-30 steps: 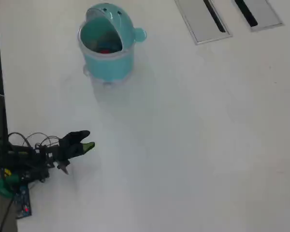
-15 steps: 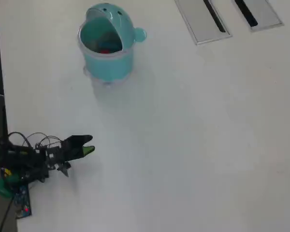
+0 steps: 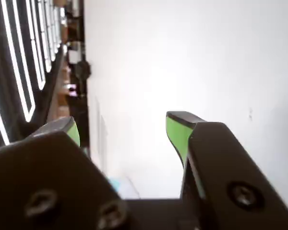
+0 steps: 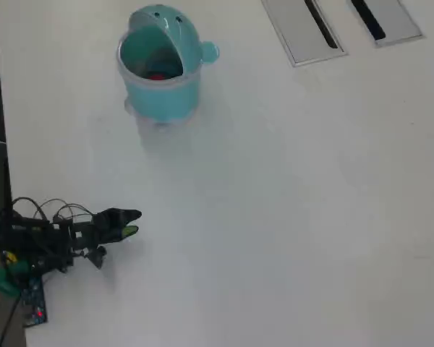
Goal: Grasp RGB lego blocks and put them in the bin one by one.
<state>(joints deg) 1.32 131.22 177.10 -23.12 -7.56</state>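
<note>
The teal bin [image 4: 161, 92] stands at the top left of the overhead view, its domed hood tipped back and its mouth open. Something small and red [image 4: 157, 75], seemingly a lego block, lies inside it. No other lego block shows on the table. My gripper [image 4: 129, 224] is low at the left edge, far below the bin, at the end of the folded black arm. In the wrist view the gripper [image 3: 125, 122] is open, its green pads [image 3: 177, 134] well apart, with only white table between them.
Two grey slotted panels [image 4: 302, 30] [image 4: 387, 18] are set in the table at the top right. The arm's base with wires and a circuit board [image 4: 32, 300] sits at the bottom left, by the table's dark left edge.
The gripper has moved a little down in the overhead view, and looks more folded in. The bin has not moved.
</note>
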